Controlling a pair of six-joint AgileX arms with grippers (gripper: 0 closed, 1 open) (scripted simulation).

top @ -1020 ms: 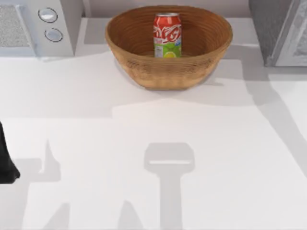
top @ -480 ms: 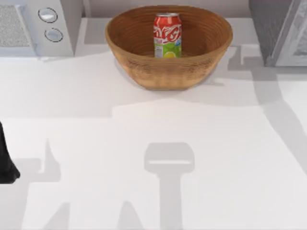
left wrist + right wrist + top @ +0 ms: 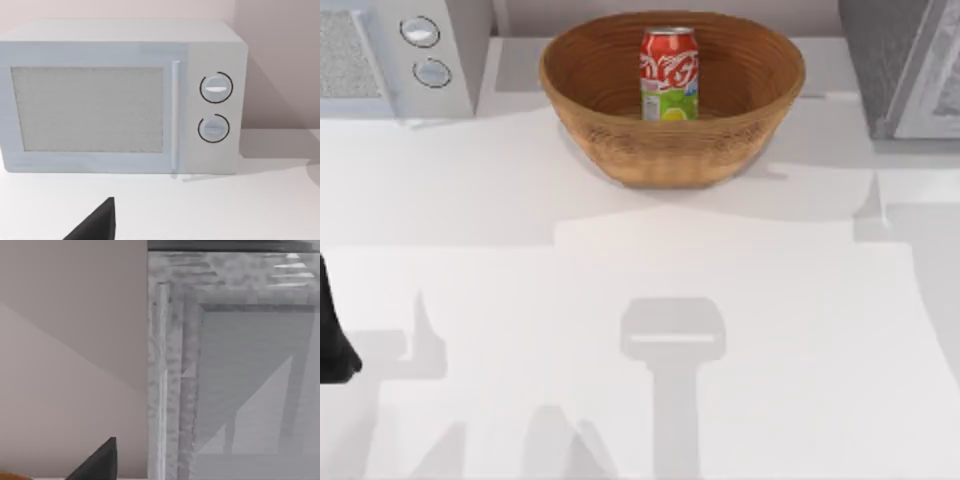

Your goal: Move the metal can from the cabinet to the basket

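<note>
Only shadows shifted since earlier frames: the dark patch by the dark grey speckled cabinet (image 3: pixel 895 60) slid off toward the table's right edge, so the right arm's prob. pulling away. Small red soda can (image 3: pixel 669 73) stands upright inside the brown woven wicker basket (image 3: pixel 620 140), left of cabinet — task looks done. Count: 1 can, 1 basket, 1 cabinet, 1 white two-dial appliance (image 3: pixel 440 50). Left arm (image 3: pixel 334 340) parked far left of the basket. Jaws on both: can't tell.

The basket (image 3: pixel 672 150) is rough brown woven wicker; the metal can (image 3: pixel 669 73) inside looks glossy — smooth printed metal. The cabinet (image 3: pixel 225 365) is speckled, stone-like grey, and the table (image 3: pixel 620 300) matt white.
</note>
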